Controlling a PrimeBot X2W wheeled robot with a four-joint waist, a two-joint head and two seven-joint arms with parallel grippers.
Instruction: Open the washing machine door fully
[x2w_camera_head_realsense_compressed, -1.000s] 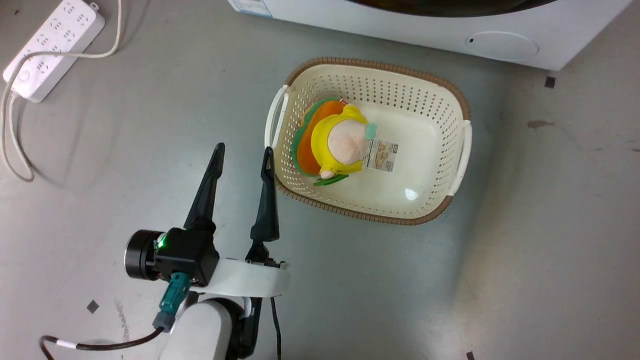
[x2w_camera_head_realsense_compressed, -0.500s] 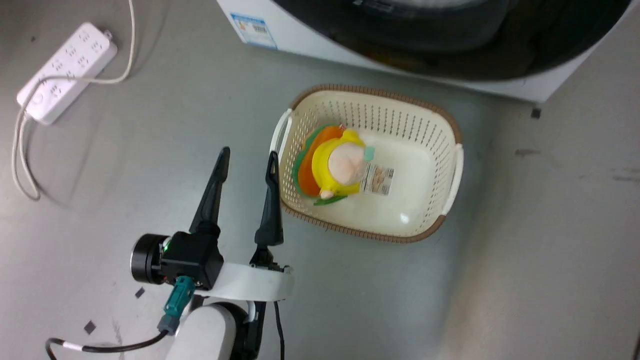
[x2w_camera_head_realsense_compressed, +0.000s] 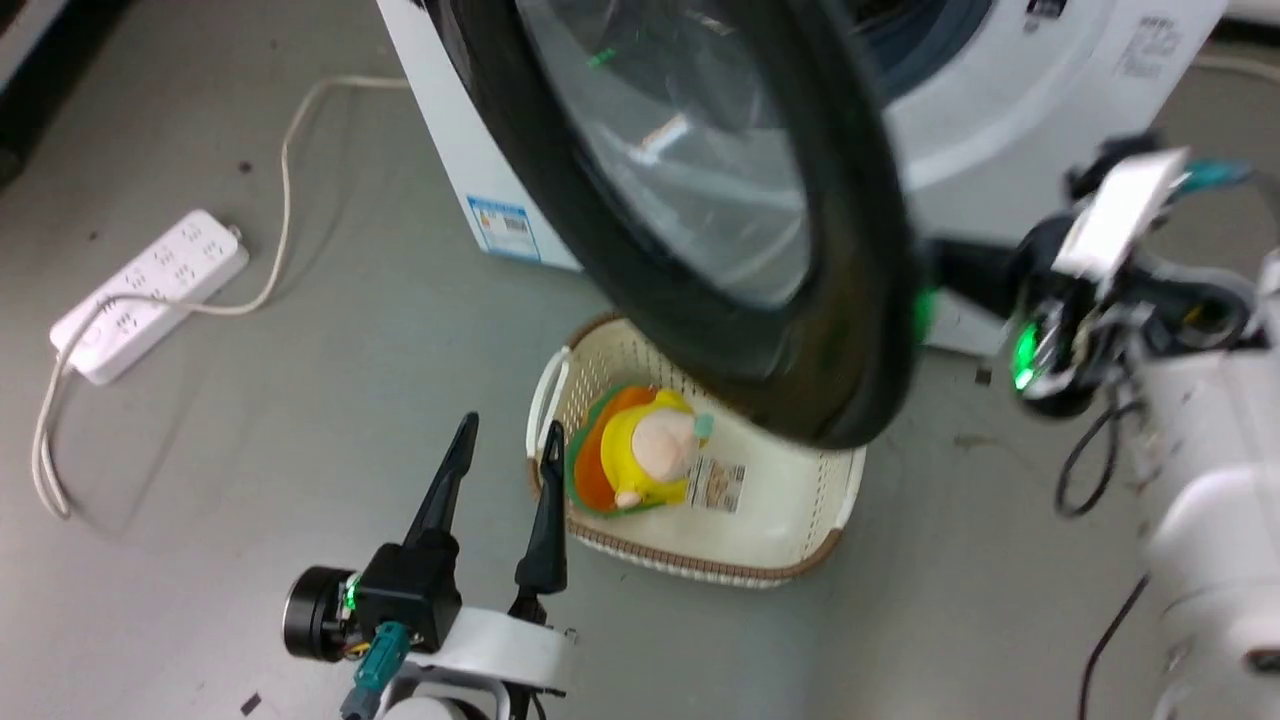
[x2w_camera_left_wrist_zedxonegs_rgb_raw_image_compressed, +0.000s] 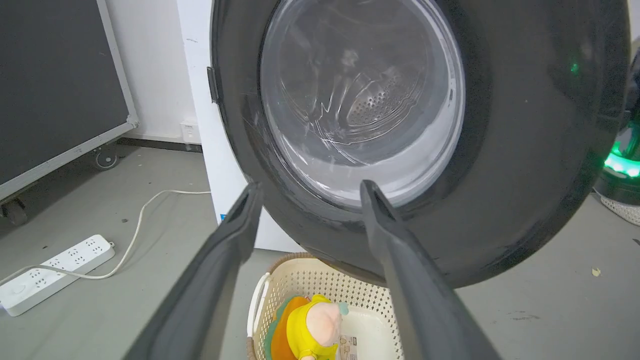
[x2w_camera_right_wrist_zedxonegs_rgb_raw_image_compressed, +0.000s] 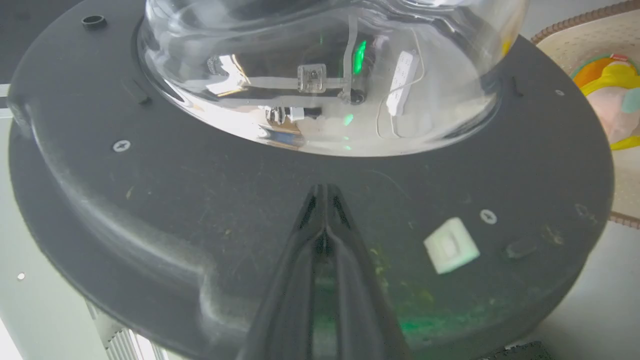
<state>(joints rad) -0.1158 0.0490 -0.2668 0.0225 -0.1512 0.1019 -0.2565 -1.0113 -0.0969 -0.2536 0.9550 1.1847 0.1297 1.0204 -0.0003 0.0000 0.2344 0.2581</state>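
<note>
The right tool (x2w_camera_right_wrist_zedxonegs_rgb_raw_image_compressed: 320, 190) has its fingers pressed together, tips at the black inner face of the door (x2w_camera_right_wrist_zedxonegs_rgb_raw_image_compressed: 200, 200), just below its glass bowl. The left tool (x2w_camera_head_realsense_compressed: 510, 425) hangs with fingers spread. The door stands out from the washing machine (x2w_camera_head_realsense_compressed: 1000, 110), above and beyond this tool, and a basket (x2w_camera_head_realsense_compressed: 700, 565) sits just to its right.

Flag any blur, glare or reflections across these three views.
Head view: the large round glossy black washing machine door and the white right arm are motion-blurred, while the left gripper is crisp. Left wrist view: sharp, with a green glow at the right edge. Right wrist view: the door's clear glass bowl window mirrors a white power strip and green light; the right gripper looks soft.
</note>
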